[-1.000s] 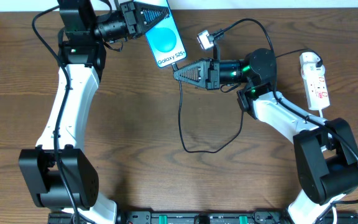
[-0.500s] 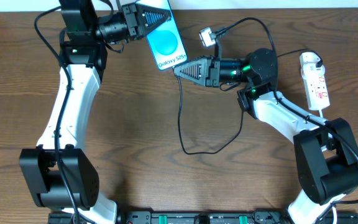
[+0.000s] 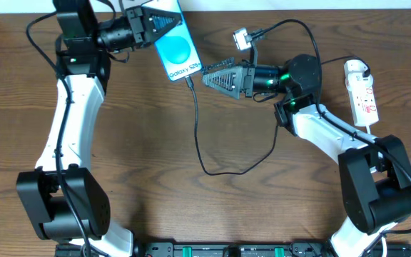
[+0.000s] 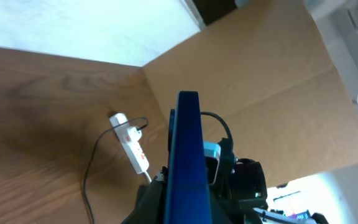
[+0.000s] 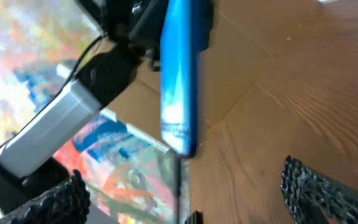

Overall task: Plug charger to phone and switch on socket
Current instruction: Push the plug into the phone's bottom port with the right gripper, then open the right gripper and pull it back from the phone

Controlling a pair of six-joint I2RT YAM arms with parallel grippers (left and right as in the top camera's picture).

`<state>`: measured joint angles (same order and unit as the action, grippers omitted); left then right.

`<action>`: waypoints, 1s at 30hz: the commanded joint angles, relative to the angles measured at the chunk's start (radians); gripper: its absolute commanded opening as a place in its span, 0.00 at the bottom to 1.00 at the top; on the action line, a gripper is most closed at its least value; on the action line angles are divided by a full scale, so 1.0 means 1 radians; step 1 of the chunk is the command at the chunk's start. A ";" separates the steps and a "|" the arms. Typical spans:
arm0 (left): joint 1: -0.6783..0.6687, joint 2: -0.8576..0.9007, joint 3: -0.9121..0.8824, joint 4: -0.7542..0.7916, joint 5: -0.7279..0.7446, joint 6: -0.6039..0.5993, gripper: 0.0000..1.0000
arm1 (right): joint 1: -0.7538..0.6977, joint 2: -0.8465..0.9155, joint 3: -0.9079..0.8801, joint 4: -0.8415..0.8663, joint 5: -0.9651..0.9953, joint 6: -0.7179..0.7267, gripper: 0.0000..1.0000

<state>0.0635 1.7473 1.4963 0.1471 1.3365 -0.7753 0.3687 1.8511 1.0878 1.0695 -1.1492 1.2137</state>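
My left gripper (image 3: 168, 26) is shut on the phone (image 3: 176, 48) and holds it up at the back of the table, its cyan screen facing the overhead camera. The left wrist view has the phone (image 4: 188, 155) edge-on between the fingers. The charger (image 3: 200, 143), a thin black cable, runs from the phone's lower end in a loop over the table to its white plug head (image 3: 242, 38). My right gripper (image 3: 209, 77) stands open just right of the phone's lower end. In the right wrist view the cable (image 5: 180, 186) hangs from the phone (image 5: 179, 74), free between the fingers (image 5: 316, 186).
The socket (image 3: 362, 96), a white power strip with red markings, lies at the far right, with its white cord trailing toward my right arm's base. It also shows in the left wrist view as the socket (image 4: 132, 148). A brown board stands on either side of the table.
The right gripper has opened and let go of the cable's tip. The left arm has carried the phone left, and the cable's end went with it.
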 commanded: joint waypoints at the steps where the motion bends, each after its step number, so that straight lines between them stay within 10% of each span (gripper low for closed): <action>1: 0.027 -0.002 0.001 -0.059 0.011 0.056 0.07 | -0.028 0.008 0.012 -0.102 0.059 -0.034 0.97; 21: 0.027 -0.002 -0.001 -0.790 -0.619 0.440 0.07 | -0.031 0.008 0.011 -1.063 0.452 -0.499 0.94; 30: -0.062 0.000 -0.007 -0.864 -0.776 0.465 0.07 | -0.031 0.008 0.011 -1.224 0.610 -0.543 0.93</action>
<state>0.0360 1.7477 1.4887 -0.7151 0.6380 -0.3389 0.3386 1.8549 1.0973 -0.1364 -0.6250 0.7128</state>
